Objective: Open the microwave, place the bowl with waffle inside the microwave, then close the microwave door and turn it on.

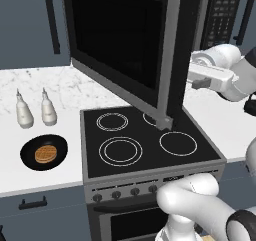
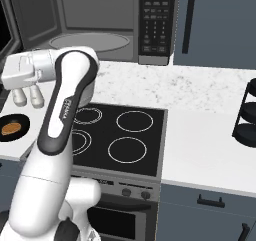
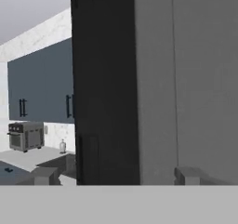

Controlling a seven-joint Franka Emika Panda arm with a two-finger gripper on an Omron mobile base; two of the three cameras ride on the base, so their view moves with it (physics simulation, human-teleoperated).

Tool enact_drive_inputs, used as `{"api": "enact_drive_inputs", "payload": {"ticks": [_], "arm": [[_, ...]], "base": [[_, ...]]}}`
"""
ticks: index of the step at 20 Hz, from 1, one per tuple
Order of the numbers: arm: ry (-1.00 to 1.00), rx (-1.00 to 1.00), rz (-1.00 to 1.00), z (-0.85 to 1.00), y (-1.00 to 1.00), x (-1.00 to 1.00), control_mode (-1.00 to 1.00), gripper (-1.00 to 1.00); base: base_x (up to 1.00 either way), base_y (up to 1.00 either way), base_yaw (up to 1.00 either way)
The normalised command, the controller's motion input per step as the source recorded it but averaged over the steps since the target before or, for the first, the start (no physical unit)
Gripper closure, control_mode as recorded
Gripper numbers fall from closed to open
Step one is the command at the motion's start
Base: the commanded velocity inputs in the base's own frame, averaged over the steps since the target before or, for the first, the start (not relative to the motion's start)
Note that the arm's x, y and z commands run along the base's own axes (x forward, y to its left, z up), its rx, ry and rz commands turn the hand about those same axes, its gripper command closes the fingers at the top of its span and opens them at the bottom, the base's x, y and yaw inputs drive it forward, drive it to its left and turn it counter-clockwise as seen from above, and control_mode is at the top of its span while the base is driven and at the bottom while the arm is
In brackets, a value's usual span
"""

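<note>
Left base view: microwave door (image 1: pixel 120 45) swung wide open over the stove (image 1: pixel 145 145), its free edge low, above the back rings. Bowl with waffle (image 1: pixel 44 153) sits on the white counter (image 1: pixel 30 177) left of the stove, two white bottles (image 1: pixel 34 110) just behind it.

Right base view: microwave (image 2: pixel 105 22) cavity open — glass turntable (image 2: pixel 90 41) visible, keypad (image 2: pixel 156 20) at right. Bowl w/ waffle at far left edge.

Hand view: gripper (image 3: pixel 116 174) jaws spread wide, nothing between them — door edge close ahead.

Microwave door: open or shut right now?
Open. The microwave door is swung out over the stove, and the right base view shows the turntable inside the cavity.
</note>
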Motion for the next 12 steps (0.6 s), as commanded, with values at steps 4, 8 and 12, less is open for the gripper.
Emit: {"api": "enact_drive_inputs", "payload": {"ticks": [4, 8, 12], "arm": [[0.00, -0.01, 0.00, 0.00, 0.70, -0.18, -1.00, -1.00], [0.00, 0.00, 0.00, 0.00, 0.65, -0.05, -1.00, -1.00], [0.00, 0.00, 0.00, 0.00, 0.55, 0.00, -1.00, -1.00]], "base": [[0.00, 0.00, 0.00], [0.00, 0.00, 0.00], [0.00, 0.00, 0.00]]}}
